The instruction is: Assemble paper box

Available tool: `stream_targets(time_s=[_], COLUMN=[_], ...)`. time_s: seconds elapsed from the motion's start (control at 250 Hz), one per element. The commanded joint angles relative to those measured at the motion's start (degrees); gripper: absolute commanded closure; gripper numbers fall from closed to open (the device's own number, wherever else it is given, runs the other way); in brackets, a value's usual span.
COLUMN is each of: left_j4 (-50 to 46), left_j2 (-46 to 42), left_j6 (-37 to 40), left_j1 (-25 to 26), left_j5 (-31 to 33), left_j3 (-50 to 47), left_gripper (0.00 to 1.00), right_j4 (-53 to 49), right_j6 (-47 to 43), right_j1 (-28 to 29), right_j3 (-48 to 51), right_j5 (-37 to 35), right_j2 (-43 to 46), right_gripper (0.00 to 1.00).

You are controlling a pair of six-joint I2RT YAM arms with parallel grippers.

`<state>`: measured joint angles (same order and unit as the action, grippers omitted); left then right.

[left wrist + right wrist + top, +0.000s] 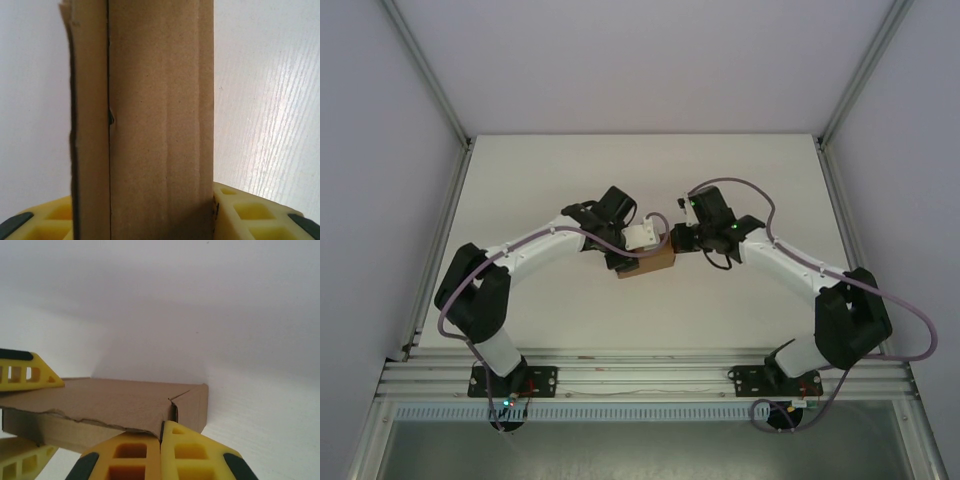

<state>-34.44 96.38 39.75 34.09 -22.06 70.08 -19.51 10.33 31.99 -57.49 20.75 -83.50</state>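
Found the left arm angled in from the left side of the white table, with the left gripper at the left end of the paper box. Saw, through the left wrist camera, the paper box standing straight up the middle between the yellow fingers, touching the finger on the right and covering part of the one on the left. Judged that gripper partly open around the box. Noted a narrower layer of cardboard along the box's left side, parted from the main panel by a dark seam.

Placed the box near the middle of the table, between the two grippers and touching both.

Saw, through the right wrist camera, the paper box with its top panel ragged along the near edge and a split corner at its right end. Saw the left gripper's fingertips at the far left of that view, one above the box and one below. Found the right gripper at the box's right end, its own fingers pressed together with no gap, closed on the thin near edge of the box just below that corner. Found the right arm angled in from the right side.
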Motion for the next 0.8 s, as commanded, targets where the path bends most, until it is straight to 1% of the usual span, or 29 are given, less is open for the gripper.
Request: stream_targets(time_s=[0.0,0.056,0.164,0.252,0.316,0.416,0.5,0.588,0.628,0.648,0.692,0.751,0.763,0.795], left_j4=[1.38,1.38,1.62,1.78,1.78,1.85,2.43,3.33,3.92,4.18,4.76,5.7,5.97,6.81], left_j2=[0.7,0.48,-0.06,-0.27,-0.23,-0.06,-0.13,-0.88,-1.58,-2.13,-3.17,-5.1,-5.57,-6.78], left_j6=[-1.09,-1.21,-1.17,-1.24,-1.35,-1.86,-2.94,-4.76,-5.64,-6.13,-7.57,-9.9,-10.55,-12.5], left_j1=[-0.07,-0.07,-0.07,-0.07,-0.07,-0.07,-0.07,-0.06,0.01,-0.07,-0.04,-0.07,-0.07,-0.07], left_j5=[0.1,0.27,0.42,0.56,0.8,0.6,0.58,0.64,0.84,0.93,1.32,2.36,2.7,4.19], left_j3=[0.4,0.25,-0.09,-0.32,-0.43,-0.42,-0.61,-0.74,-0.92,-1.03,-1.17,-1.96,-2.09,-2.62], left_gripper=[0.5,0.5,0.49,0.49,0.49,0.49,0.48,0.39,0.26,0.21,0.14,0.05,0.01,0.0], right_j4=[2.1,2.2,4.35,5.22,5.99,9.78,10.82,9.96,9.31,8.96,7.87,5.73,5.23,3.98], right_j6=[-0.73,-2.33,-5.62,-7.12,-8.11,-8.45,-9.87,-10.14,-9.87,-9.16,-7.27,-5.43,-5.15,-4.62], right_j1=[0.54,0.53,0.54,0.54,0.69,1.3,3.01,5.58,6.49,6.99,7.77,8.43,8.56,8.86], right_j3=[3.19,4.26,7.68,9.72,10.94,13.69,14.87,14.55,14.03,13.57,12.41,10.76,10.33,9.4], right_j5=[-6.77,-9.04,-9.99,-9.0,-6.46,-4.25,-5.05,-9.31,-11.03,-12.62,-15.56,-17.3,-17.66,-18.16], right_j2=[-0.1,0.21,0.93,1.28,1.78,2.9,2.71,1.88,1.61,1.5,1.44,1.33,1.27,1.15], right_gripper=[1.0,1.0,1.0,1.0,1.0,1.0,1.0,1.0,1.0,1.0,1.0,1.0,1.0,1.0])
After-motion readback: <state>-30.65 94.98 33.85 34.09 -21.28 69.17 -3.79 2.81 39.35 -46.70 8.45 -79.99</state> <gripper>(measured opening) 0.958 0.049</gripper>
